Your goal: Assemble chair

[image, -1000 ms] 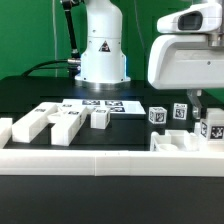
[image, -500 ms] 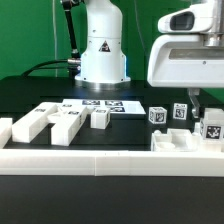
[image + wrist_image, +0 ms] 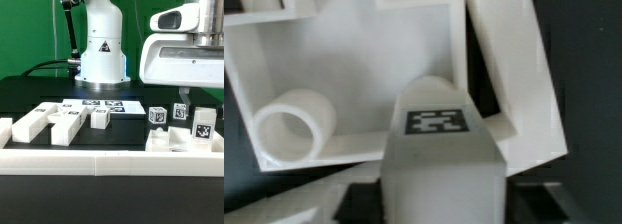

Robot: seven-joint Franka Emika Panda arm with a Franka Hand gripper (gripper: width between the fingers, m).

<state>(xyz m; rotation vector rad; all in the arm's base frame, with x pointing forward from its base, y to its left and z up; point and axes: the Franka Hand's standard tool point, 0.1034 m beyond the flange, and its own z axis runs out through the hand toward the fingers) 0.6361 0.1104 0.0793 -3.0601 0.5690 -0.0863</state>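
My gripper [image 3: 203,112] hangs at the exterior view's right, shut on a white tagged chair leg [image 3: 203,126], which it holds upright in the corner of a white chair slab [image 3: 172,141]. In the wrist view the leg [image 3: 439,130] runs up between my dark fingers [image 3: 363,200], its tag facing the camera. The framed slab [image 3: 349,70] lies beneath it, with a round ring [image 3: 292,125] on it. Several loose white chair parts [image 3: 65,124] lie at the exterior view's left. Two small tagged pieces [image 3: 157,116] stand behind the slab.
A long low white rail [image 3: 100,156] runs along the front of the black table. The marker board [image 3: 103,104] lies before the robot base [image 3: 102,50]. Cables trail at the back left.
My gripper has shifted a little toward the exterior view's left with the leg in it. The leg's tag now faces the camera more fully. The slab has turned and shifted a little left with the leg; the other parts have not moved.
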